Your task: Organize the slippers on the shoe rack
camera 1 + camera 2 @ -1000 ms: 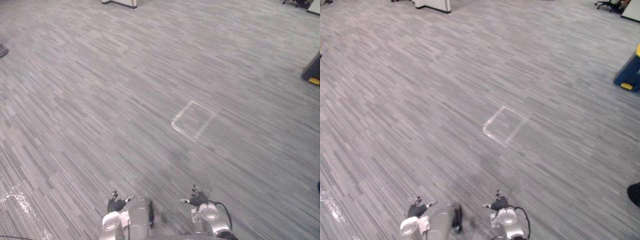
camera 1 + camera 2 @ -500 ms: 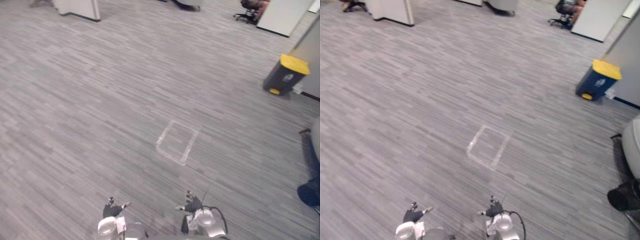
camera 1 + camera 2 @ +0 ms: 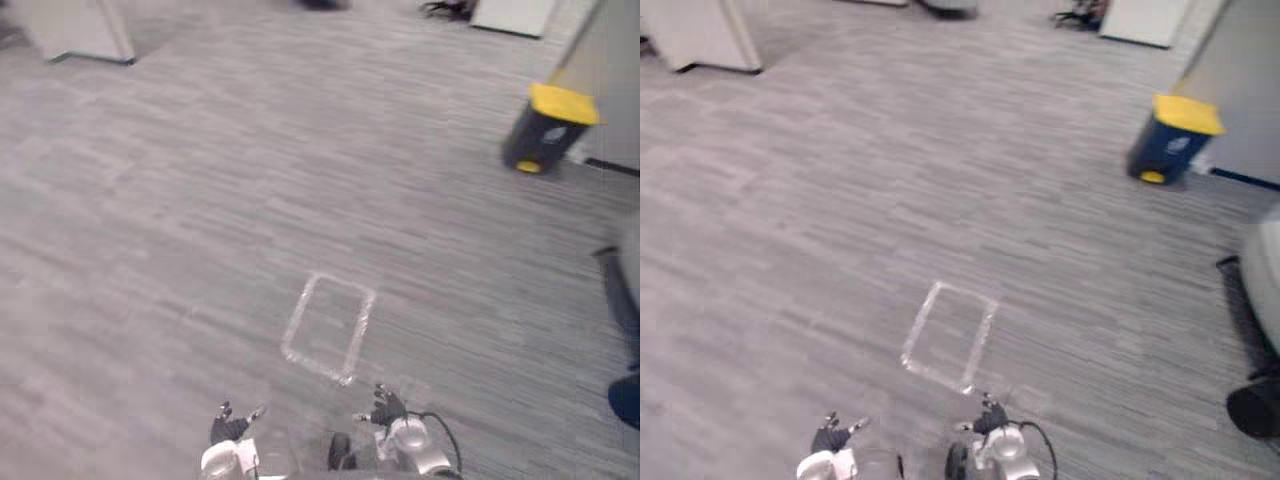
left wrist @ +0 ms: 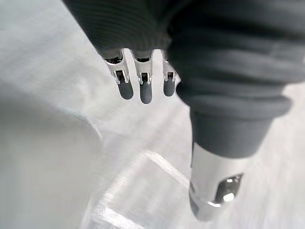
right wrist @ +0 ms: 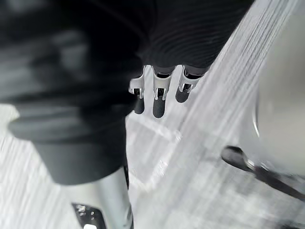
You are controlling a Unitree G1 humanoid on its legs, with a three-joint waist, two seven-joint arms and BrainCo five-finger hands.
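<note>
As far as can be judged, the task has hardly begun: no slipper is in either hand, and nothing ahead looks sorted. The left hand (image 3: 230, 430) hangs low at the near edge of the floor (image 3: 180, 200). In its wrist view its fingers (image 4: 145, 90) point straight down, side by side and relaxed, with the thumb apart from them and nothing between. The right hand (image 3: 388, 408) hangs just beside it in the same way, its fingers (image 5: 159, 102) straight and loose over the carpet, closed on nothing. Where the slippers and the shoe rack are cannot be told from here, so nothing can be said of their colour, shape or how they lie. What lies ahead is grey striped carpet with a taped rectangle (image 3: 328, 328) on the floor just beyond the hands, nearer the right hand than the left. Toward the far right edge of the floor a dark bin with a yellow lid (image 3: 547, 130) stands against a pale wall (image 3: 612, 70). A pale partition (image 3: 75, 25) stands at the far left corner. By this reading everything is left to do: finding the slippers and the rack, reaching them, picking each slipper up and setting the pair in order on a shelf.
</note>
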